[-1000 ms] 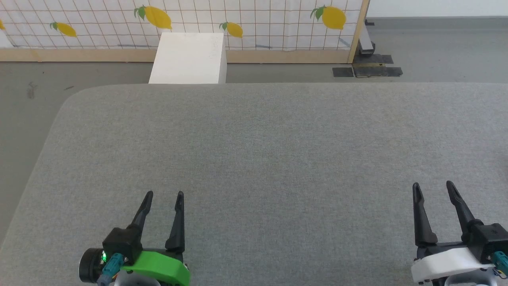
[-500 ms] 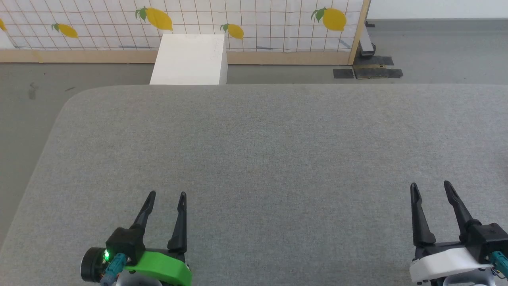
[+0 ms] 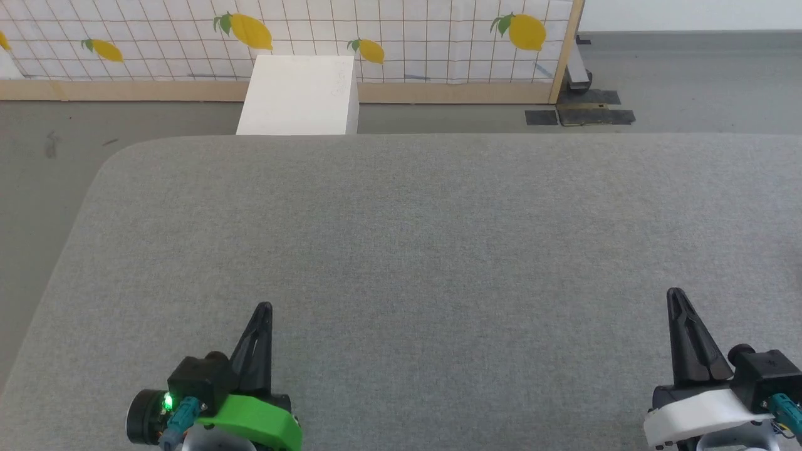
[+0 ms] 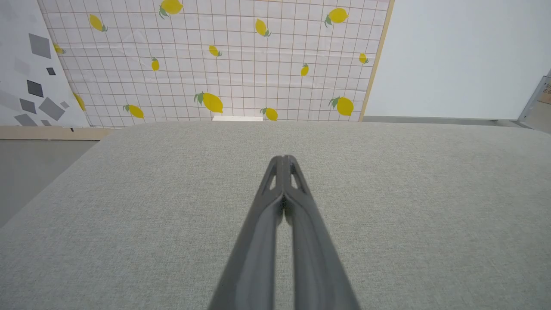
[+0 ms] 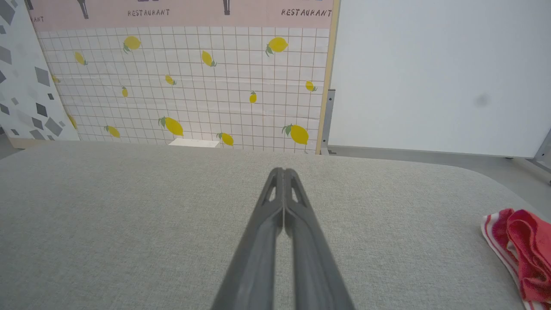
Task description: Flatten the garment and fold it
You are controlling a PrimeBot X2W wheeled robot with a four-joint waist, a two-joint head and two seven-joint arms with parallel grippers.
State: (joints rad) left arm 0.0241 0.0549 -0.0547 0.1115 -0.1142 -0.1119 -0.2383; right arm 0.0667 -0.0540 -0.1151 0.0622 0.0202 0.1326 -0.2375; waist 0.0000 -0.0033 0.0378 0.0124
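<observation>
Both closed, empty: left hand and right hand; garment bunched right of right hand; wall banner ahead reads "RESTAURANT".

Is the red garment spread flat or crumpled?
Crumpled. In the right wrist view the garment lies bunched in folds on the grey table; part of it is cut off.

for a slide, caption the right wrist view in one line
Shut dark-fingered right gripper over grey fabric table; crumpled red garment with red-white striped trim at lower right.
</observation>
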